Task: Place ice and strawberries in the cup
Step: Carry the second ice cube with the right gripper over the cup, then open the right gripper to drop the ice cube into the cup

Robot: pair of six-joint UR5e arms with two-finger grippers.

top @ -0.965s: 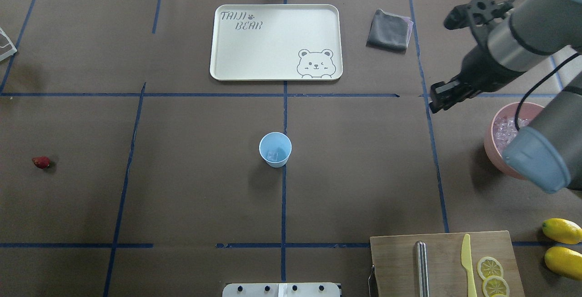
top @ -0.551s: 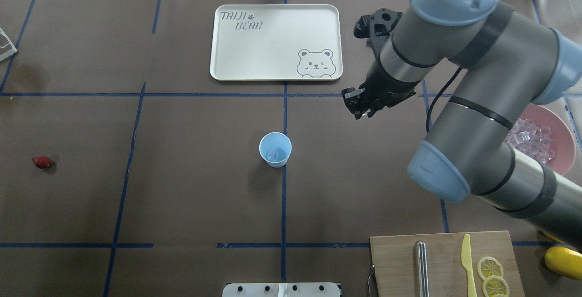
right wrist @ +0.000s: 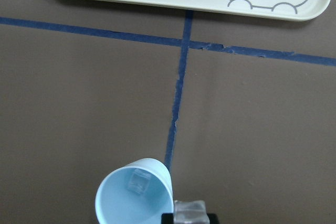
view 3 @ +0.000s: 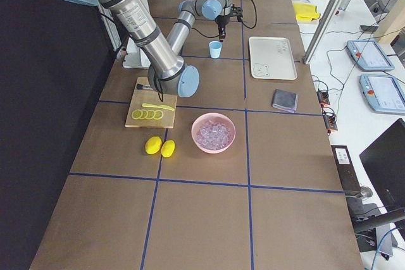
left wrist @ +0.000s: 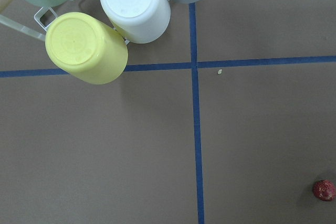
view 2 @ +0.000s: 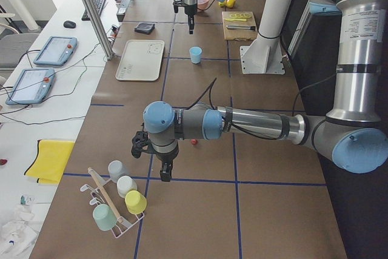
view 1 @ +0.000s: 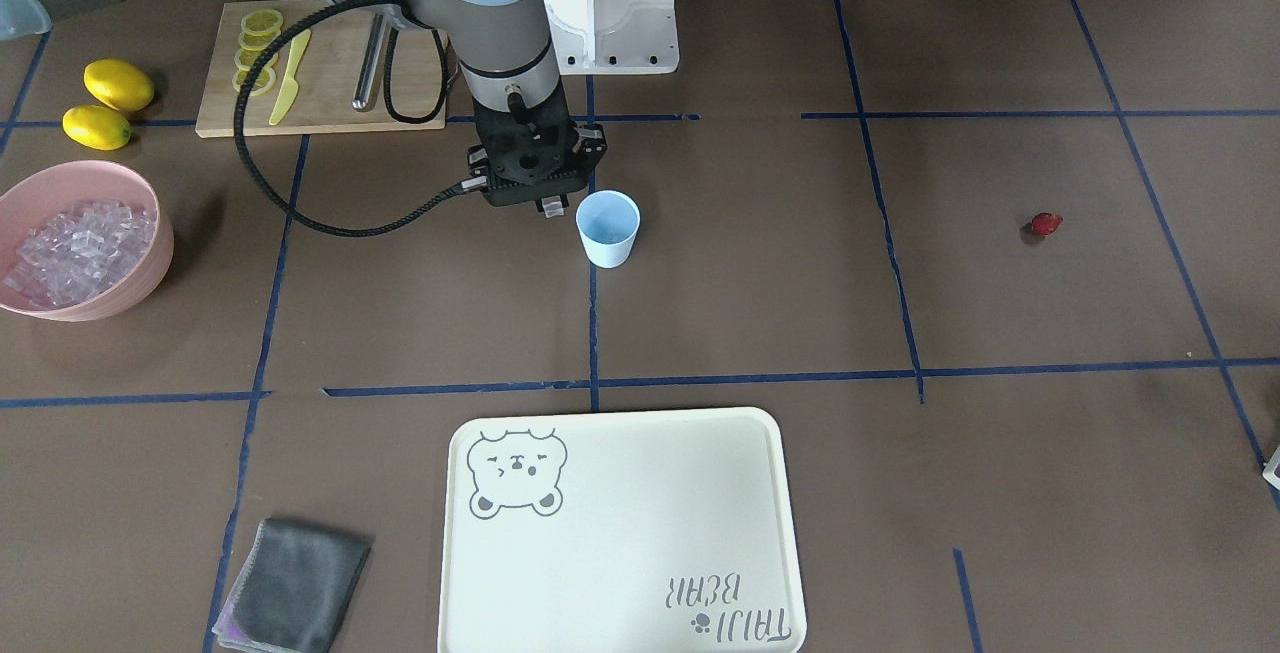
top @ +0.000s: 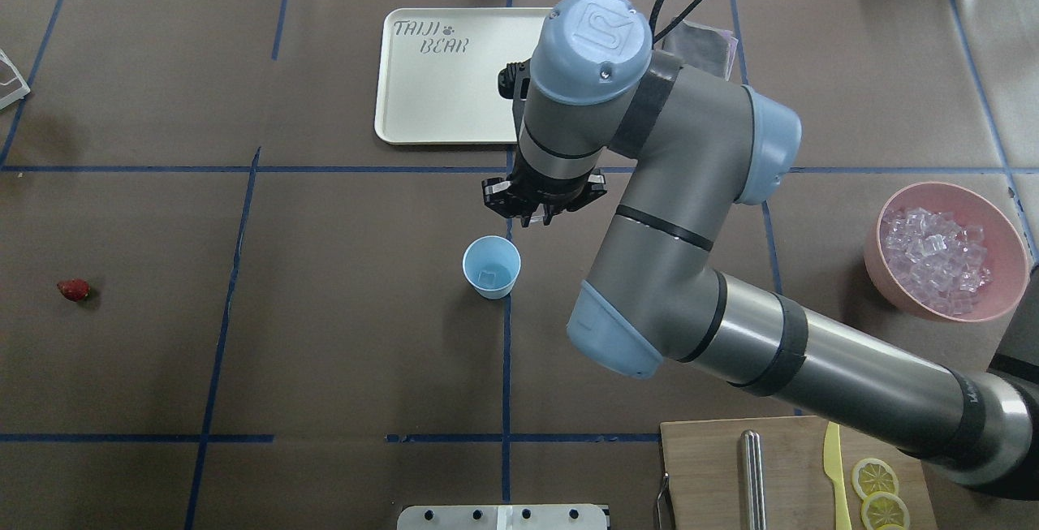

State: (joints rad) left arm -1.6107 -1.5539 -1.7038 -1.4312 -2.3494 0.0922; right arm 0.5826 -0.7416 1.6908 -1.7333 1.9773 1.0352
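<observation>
Right gripper [top: 536,218] points down, clamped on ice [right wrist: 189,211].

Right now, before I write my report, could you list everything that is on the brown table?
cup: 1, pale blue, table centre
ice cubes: many, clear, in the bowl; one in cup; one in right jaws
strawberry: 1, dark red, robot's left side
bowl: 1, pink, robot's right side
tray: 1, cream, far middle
cloth: 1, grey, beside the tray
lemons: 2, yellow, near the bowl
cutting board: 1, wooden, near right, with lemon slices, yellow knife, metal bar
spare cups: 4, grey, white, yellow, green, upside down, left end
right arm: grey-blue, jaws shut on ice beside cup
left arm: grey-blue, near strawberry, jaws unclear
</observation>
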